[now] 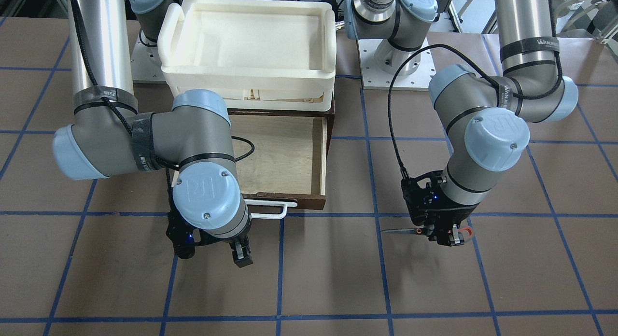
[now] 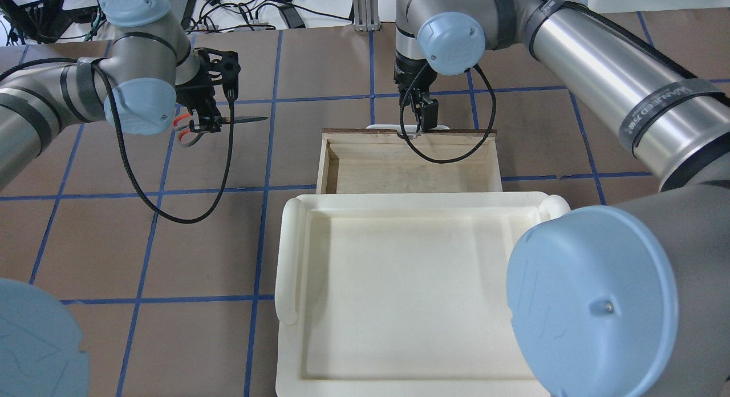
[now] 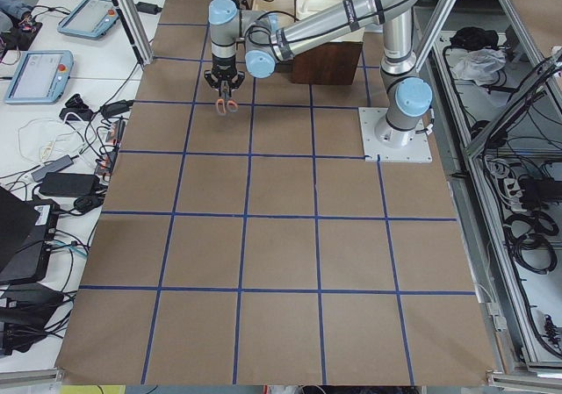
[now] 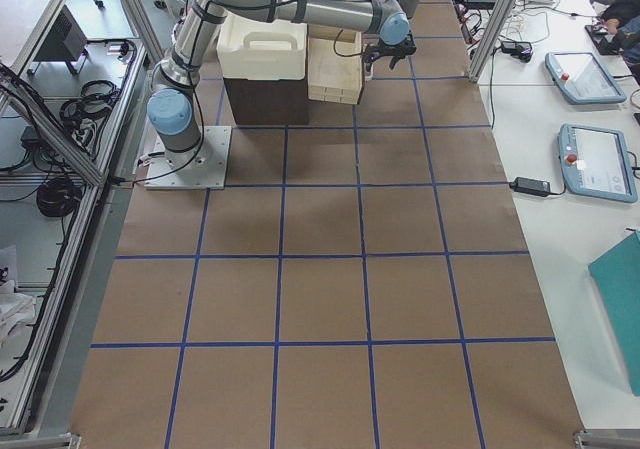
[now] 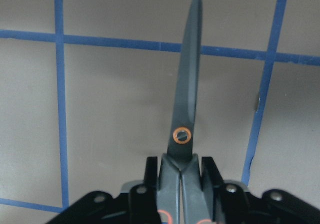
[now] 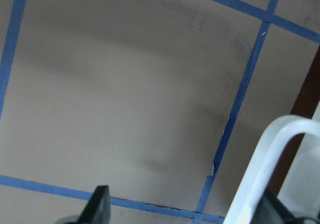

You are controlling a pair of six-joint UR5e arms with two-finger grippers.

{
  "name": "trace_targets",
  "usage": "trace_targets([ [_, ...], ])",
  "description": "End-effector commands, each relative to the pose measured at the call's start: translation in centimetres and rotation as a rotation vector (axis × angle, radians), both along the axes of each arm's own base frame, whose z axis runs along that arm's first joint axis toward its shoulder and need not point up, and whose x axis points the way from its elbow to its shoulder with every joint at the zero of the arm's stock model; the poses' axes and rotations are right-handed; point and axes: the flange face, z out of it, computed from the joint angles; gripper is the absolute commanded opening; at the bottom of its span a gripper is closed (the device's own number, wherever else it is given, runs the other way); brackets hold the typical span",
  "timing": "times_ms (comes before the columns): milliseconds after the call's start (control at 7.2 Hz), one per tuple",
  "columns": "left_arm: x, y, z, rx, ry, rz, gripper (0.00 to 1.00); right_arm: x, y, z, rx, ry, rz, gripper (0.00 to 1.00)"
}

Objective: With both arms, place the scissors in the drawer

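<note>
while my left gripper clamps the grey-bladed orange-looped scissors | right gripper spread beside the brown wooden drawer | i fear a low carry snags its wall

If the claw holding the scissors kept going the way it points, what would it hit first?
The left gripper points straight down, so the scissors it holds would likely meet the table first; the drawer lies off to the side. Its height is unclear.

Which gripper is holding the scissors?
The left gripper, shut on the scissors near their pivot; the right gripper is open, holding nothing, at the white handle of the drawer.
</note>
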Motion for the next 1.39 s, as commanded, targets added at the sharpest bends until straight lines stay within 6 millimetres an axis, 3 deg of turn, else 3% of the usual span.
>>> trace_targets([
  [0, -0.6, 0.1, -0.1, 0.004, 0.003, 0.015, 0.0, -0.3, 1.0, 2.8, -0.019, 0.007, -0.003, 1.0],
  [278, -2.4, 0.5, 0.1, 0.007, 0.007, 0.029, 0.0, -0.6, 2.7, 5.8, -0.003, 0.012, -0.012, 1.0],
  [417, -2.7, 1.0, 0.8, 0.014, 0.006, 0.026, 0.0, -0.5, 4.3, 8.9, -0.024, 0.009, 0.031, 1.0],
  [556, -2.6, 1.5, 2.8, 0.008, -0.019, 0.027, 0.0, -1.7, 4.4, 11.1, -0.063, -0.014, 0.179, 1.0],
  [694, -2.4, 1.9, 3.5, 0.017, -0.023, 0.028, 0.0, -2.7, 4.5, 12.4, -0.083, -0.008, 0.223, 1.0],
  [972, -2.4, 2.0, 3.2, 0.024, -0.025, 0.029, 0.0, -3.4, 4.4, 12.8, -0.089, -0.007, 0.242, 1.0],
  [1250, -3.7, 2.4, 4.0, 0.015, -0.025, 0.012, 0.0, -5.5, 4.8, 15.6, -0.13, 0.029, 0.383, 1.0],
])
